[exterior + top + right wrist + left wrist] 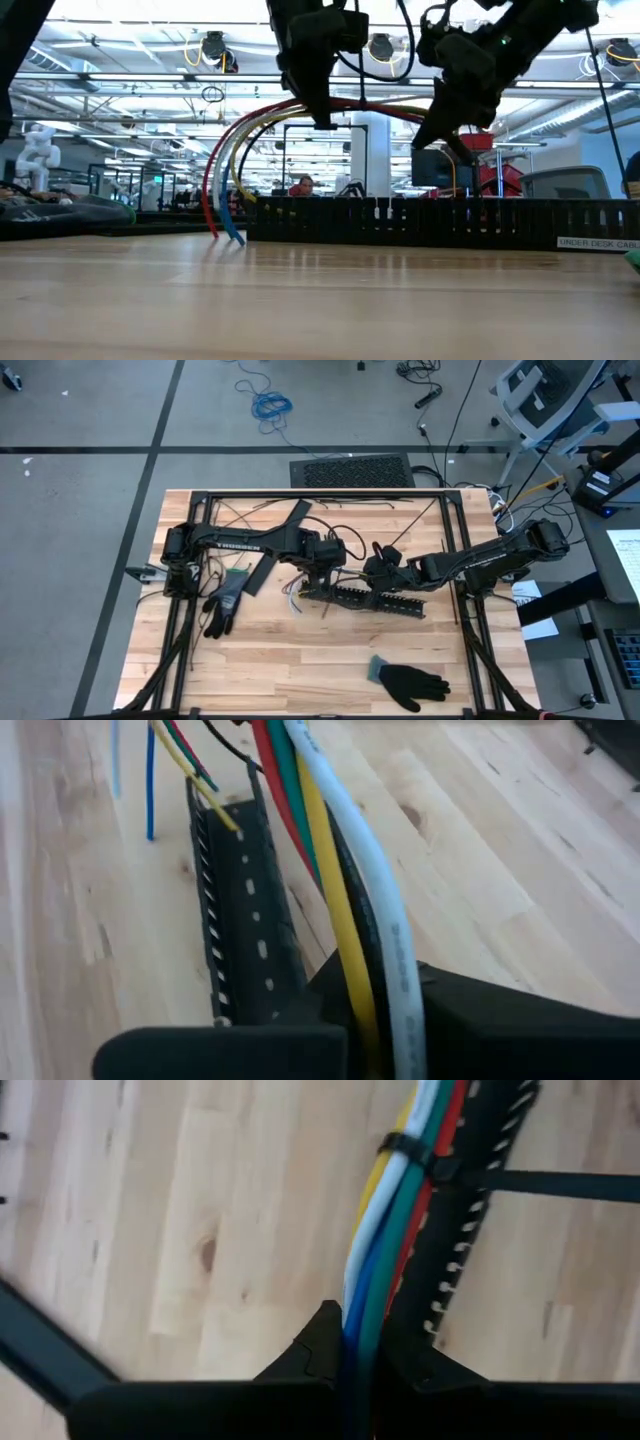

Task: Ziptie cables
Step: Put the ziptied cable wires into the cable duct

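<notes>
held taut above the black slotted strip [372, 598] near the middle of the worktop [300, 660]: the cables [385, 1230], a bundle of white, blue, green, yellow and red wires, lifted clear of the wood in the low view and running along the strip. left gripper [350, 1355] clamped on the bundle at one end, jaws narrow with the wires squeezed between them. right gripper [385, 1010] clamped farther along the same bundle, jaws drawn in tight on the white, yellow and dark wires. loose wire ends [225, 225] drooping past the left gripper down to the wood. a black zip tie [420, 1158] already wrapped round the bundle between the two grips, its tail [565, 1183] sticking out sideways over the strip; cannot tell whether cinched fully.

step in hand, by the look of it: steadying and stretching the bundle with one tie on. next move likely calls for keeping tension on one side while the other lets go to pull the tail snug or fetch another tie. risk: wires slipping and fanning apart once either grip loosens.

two black gloves [222, 605] [410, 681] lying idle on the worktop, well apart from the work.
</notes>
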Controlling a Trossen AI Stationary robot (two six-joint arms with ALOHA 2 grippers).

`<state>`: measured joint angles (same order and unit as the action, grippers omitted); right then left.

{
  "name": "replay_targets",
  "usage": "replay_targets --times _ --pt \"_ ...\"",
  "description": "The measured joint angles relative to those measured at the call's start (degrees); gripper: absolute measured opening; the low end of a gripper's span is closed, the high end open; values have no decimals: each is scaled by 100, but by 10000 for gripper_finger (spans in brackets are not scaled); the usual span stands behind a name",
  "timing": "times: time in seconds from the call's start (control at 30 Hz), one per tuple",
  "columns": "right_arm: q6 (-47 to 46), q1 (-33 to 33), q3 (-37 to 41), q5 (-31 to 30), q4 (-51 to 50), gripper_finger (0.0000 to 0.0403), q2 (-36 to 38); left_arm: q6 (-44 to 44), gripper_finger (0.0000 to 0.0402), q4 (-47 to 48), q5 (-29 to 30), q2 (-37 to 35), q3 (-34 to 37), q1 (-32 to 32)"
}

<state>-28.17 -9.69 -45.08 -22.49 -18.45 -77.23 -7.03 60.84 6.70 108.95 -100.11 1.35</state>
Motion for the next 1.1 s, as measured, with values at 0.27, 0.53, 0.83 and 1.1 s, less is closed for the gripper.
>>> replay_targets --times 0.27,0.53,0.83,1.1 --pt "32 0 -266 18 -555 1 72 -4 30 189 485 0 8 26" --pt "-11 -7 -295 45 -704 0 463 -13 65 296 676 -9 99 94" --pt "-115 -7 -297 42 -698 0 851 -315 138 -285 722 -11 367 141" --pt "-175 -16 -299 345 -625 0 918 -466 176 -460 1011 -11 371 203"
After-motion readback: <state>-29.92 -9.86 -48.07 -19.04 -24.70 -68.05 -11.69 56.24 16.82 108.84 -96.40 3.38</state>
